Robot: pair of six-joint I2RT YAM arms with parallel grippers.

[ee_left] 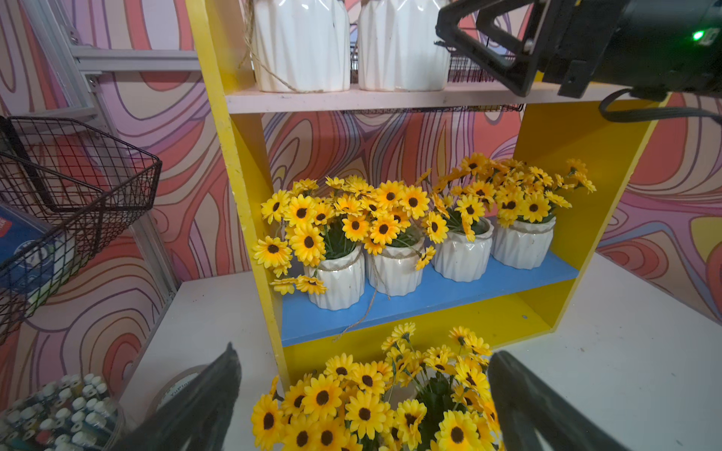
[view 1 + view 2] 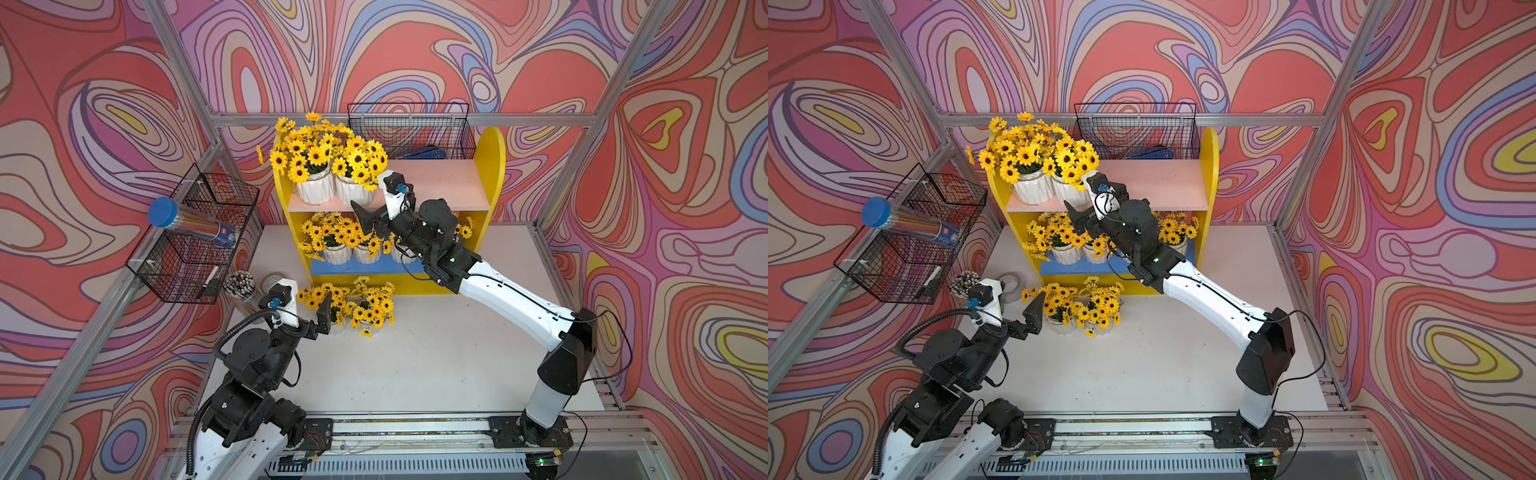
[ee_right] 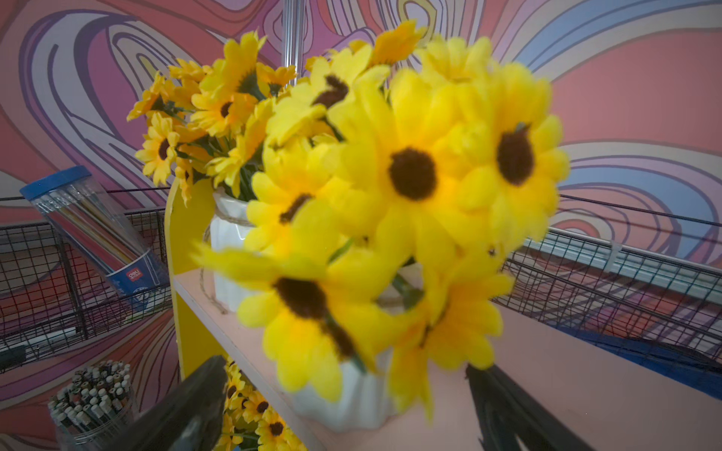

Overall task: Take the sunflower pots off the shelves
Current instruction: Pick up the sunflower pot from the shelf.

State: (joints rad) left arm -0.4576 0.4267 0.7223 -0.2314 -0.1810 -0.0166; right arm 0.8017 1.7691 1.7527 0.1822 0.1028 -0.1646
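Two sunflower pots [image 2: 365, 307] down on table [image 2: 415, 353]; two yet on pink board [image 2: 440, 183], four on blue board [image 2: 353, 268]. Left gripper [image 1: 363, 375], right gripper [image 3: 345, 386]: jaws apart, empty

Both arms: white link shells, black joint housings. Left arm [image 2: 249, 361]: corrugated black conduit behind left tool [image 1: 362, 351]. Right arm [image 2: 511, 297]: thin black cable, green LED [image 1: 697, 36] behind right tool [image 3: 345, 369]. Fingers [image 1: 203, 398] black, wedge-shaped.

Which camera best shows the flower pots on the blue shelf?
The left wrist view: all four pots on the blue board stand in plain sight. In both top views the right arm hides some. The right wrist view faces the upper pots instead.
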